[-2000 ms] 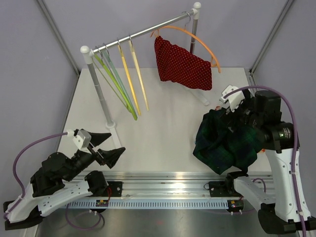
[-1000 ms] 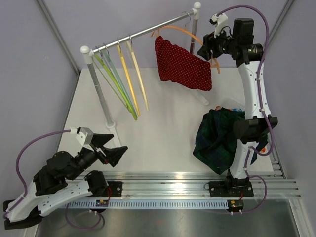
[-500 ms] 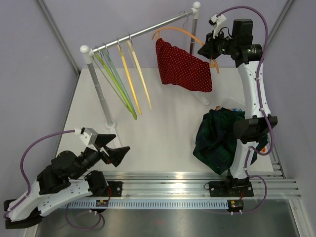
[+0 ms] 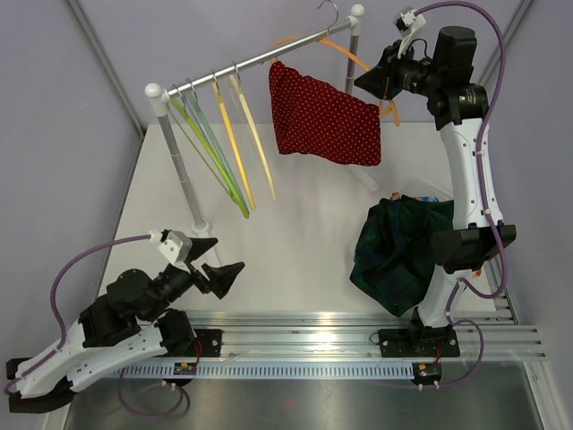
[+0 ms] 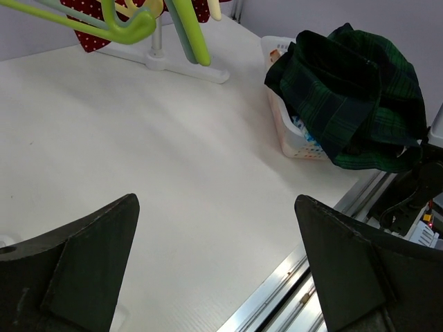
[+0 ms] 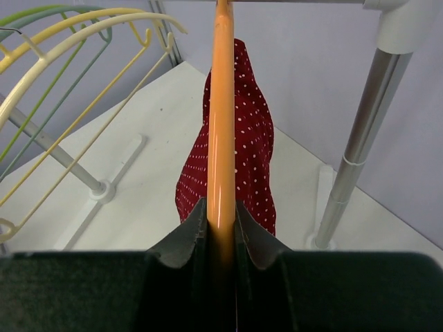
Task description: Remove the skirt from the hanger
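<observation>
While the overhead camera looks down, the red polka-dot skirt (image 4: pixel 324 121) hangs from an orange hanger (image 4: pixel 338 47) at the right end of the clothes rail (image 4: pixel 255 61), above the white table (image 4: pixel 286 224). The right pincer (image 4: pixel 361 85), raised high, is pressed onto the hanger's right arm just beside the skirt's upper corner. Green and yellow empty hangers (image 4: pixel 228 148) hang farther left on the rail. A dark green plaid garment (image 4: pixel 403 251) lies heaped at the table's right side. The left pincer (image 4: pixel 226 255) hovers well above the table at the near left, spread wide.

From the left wrist, its dark fingers (image 5: pixel 83 256) stand far apart over the table, and the plaid garment is piled over a white basket (image 5: pixel 294 135).

From the right wrist, the two fingers (image 6: pixel 187 235) pinch the orange hanger's arm between them. The skirt hangs beyond them, near the rail's upright post (image 6: pixel 360 138).
</observation>
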